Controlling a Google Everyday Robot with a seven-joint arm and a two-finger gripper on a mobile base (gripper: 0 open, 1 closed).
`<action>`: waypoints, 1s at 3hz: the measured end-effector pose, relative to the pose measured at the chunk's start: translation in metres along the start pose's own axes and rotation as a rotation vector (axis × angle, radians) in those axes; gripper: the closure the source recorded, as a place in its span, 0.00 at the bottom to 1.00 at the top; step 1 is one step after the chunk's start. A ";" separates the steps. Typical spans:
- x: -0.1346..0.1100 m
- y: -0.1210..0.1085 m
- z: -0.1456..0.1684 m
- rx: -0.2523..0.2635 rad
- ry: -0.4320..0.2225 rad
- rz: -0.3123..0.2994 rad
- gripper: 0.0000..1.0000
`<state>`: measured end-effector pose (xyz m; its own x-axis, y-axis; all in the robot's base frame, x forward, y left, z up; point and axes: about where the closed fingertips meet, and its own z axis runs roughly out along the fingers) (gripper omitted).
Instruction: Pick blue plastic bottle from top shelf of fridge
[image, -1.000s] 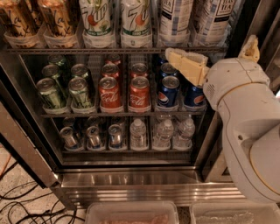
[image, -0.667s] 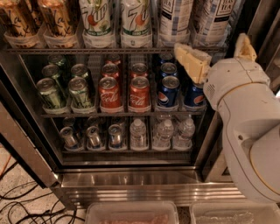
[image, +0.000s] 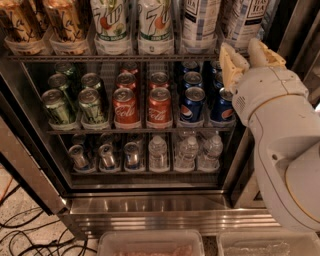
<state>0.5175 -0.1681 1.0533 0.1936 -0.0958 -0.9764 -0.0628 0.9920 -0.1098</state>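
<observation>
On the thin dark wire top shelf (image: 75, 58) stands the tall blue-labelled plastic bottle (image: 244, 20). Just below it, the cream two-finger gripper (image: 241, 49) holds nothing, blocky fingers spread apart.

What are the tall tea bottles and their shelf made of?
The blue plastic bottle: likely plastic, glossy pale checked label; the top shelf: thin dark metal wire, faintly shiny. The tool, open at the shelf's right end, looks like smooth cream plastic.
</observation>
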 end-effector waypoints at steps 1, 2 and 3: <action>0.000 0.000 0.000 0.000 0.000 0.000 0.33; 0.000 0.000 0.000 0.000 0.000 0.000 0.41; 0.000 0.000 0.000 0.000 0.000 0.000 0.40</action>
<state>0.5175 -0.1680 1.0533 0.1937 -0.0959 -0.9764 -0.0629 0.9920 -0.1099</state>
